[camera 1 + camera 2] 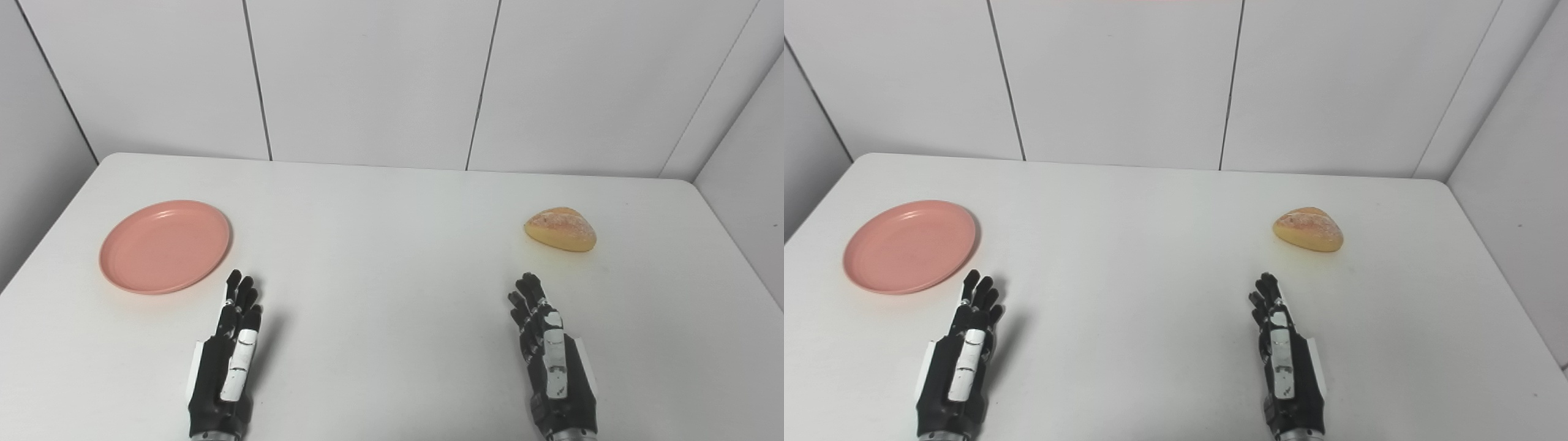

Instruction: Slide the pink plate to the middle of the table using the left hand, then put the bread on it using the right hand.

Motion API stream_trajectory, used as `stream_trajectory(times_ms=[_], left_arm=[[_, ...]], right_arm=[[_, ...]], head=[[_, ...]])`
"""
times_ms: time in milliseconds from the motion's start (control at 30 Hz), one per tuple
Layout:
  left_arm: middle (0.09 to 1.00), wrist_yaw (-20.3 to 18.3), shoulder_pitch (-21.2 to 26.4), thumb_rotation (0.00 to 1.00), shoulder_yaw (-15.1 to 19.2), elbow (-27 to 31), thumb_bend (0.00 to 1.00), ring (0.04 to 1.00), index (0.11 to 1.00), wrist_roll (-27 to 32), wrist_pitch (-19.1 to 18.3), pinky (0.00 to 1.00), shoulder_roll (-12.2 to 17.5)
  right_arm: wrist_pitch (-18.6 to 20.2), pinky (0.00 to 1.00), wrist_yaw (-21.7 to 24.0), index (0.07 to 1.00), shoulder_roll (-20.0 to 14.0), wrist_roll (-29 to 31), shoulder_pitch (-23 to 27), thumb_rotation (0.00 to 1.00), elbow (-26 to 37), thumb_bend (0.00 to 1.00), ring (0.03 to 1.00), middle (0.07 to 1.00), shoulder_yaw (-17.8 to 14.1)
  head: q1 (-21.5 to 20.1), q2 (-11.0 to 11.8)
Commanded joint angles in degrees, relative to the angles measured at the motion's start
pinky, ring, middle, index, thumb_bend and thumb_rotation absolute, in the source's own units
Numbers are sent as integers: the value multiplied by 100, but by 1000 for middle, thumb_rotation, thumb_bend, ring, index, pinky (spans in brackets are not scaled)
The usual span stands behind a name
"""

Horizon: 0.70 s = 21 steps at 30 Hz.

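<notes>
From the left eye view, I have the pink plate (165,246) lying flat near the left edge of the table (380,257), well short of the middle. My left hand (228,361) sits by the near edge with its fingers stretched forward and a little apart, holding nothing. The plate lies ahead of it and off to its left, just beyond the fingertips but not touching. That hand is far nearer the plate than the other one, so I judge the slide starts with a short reach forward and left, then a push toward the right.

From the right eye view, the bread (1308,229) rests toward the right edge, its long axis running roughly left to right across the table. My right hand (1285,361) is also empty with fingers extended, set back near the front edge. The bread lies ahead of it and slightly right, near but apart. Neither step has begun.
</notes>
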<state>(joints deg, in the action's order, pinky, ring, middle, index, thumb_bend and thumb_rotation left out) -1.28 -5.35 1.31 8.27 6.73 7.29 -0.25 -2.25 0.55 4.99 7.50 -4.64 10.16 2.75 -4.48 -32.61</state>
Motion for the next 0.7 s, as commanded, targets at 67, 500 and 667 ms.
stream_trajectory(times_ms=[67, 500, 667], left_arm=[[1000, -45, 49, 780, -11, -98, 719, 1000, 1000, -13, -44, 1000, 41], [1000, -69, 31, 786, -16, -106, 719, 1000, 1000, 3, 20, 1000, 50], [1000, -43, 27, 781, -19, -32, 733, 1000, 1000, -14, -55, 1000, 39]], right_arm=[[-103, 1000, 35, 939, 9, 47, 192, 989, 88, 835, 940, 950, -34], [-162, 994, 15, 947, -7, -38, 309, 975, -274, 824, 928, 947, -76], [-153, 990, -63, 940, 11, -165, 308, 975, -310, 819, 925, 942, -107]], head=[[9, -8], [35, -60], [30, -70]])
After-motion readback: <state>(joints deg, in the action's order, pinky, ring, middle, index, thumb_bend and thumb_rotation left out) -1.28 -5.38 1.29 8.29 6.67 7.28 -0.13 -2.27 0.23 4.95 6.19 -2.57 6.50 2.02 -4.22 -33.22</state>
